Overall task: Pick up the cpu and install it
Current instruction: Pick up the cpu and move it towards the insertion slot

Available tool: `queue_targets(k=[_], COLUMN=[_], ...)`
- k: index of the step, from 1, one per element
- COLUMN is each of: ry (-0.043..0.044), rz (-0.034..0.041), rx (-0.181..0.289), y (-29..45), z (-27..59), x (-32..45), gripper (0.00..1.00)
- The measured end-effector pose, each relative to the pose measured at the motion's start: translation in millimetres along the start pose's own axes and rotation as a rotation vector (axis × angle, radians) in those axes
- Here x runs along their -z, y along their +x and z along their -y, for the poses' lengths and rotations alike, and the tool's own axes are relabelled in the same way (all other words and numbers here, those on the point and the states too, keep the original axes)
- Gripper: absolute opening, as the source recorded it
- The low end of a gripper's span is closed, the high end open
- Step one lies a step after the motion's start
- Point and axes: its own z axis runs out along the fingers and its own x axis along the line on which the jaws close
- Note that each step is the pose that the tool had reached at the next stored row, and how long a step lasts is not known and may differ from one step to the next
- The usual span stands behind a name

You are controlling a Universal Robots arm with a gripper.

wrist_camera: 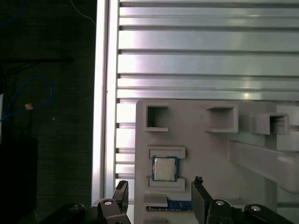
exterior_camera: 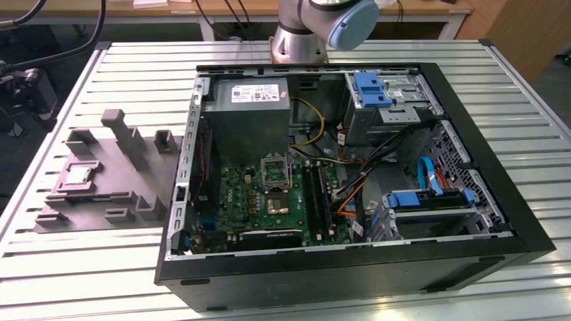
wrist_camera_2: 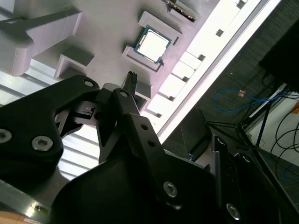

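The cpu (wrist_camera: 164,168), a small square chip with a pale metal top, lies flat in a framed recess of the grey tray (wrist_camera: 210,154). My gripper (wrist_camera: 160,183) hovers above it, open, its two dark fingers standing apart on either side of the chip's recess with nothing between them. In the second wrist view the cpu (wrist_camera_2: 152,44) shines beyond one dark fingertip (wrist_camera_2: 131,78). In the exterior view the cpu (exterior_camera: 79,175) rests on the tray (exterior_camera: 107,190) at that view's left. The metal-framed socket (exterior_camera: 275,168) sits on the green board inside the open computer case (exterior_camera: 464,241).
The tray carries raised blocks and a tall post (exterior_camera: 120,130). A thin circuit strip (wrist_camera: 168,205) lies in a slot beside the cpu. Cables, a power supply (exterior_camera: 245,114) and blue drive brackets (exterior_camera: 373,90) crowd the case. The slatted table edge (wrist_camera: 100,116) runs close by.
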Motion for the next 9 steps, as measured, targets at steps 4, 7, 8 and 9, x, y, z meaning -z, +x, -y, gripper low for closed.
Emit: queue_targets(k=[4, 7, 8, 9], ry=[0.0, 0.0, 0.0, 0.0], rz=[0.0, 0.0, -0.0001, 0.0], rx=[0.0, 0.0, 0.0, 0.0], y=[0.0, 0.0, 0.0, 0.0], z=[0.0, 0.1, 0.1, 0.1], x=[-1.1, -1.8, -2.0, -2.3], gripper=[0.65, 0.65, 0.65, 0.65])
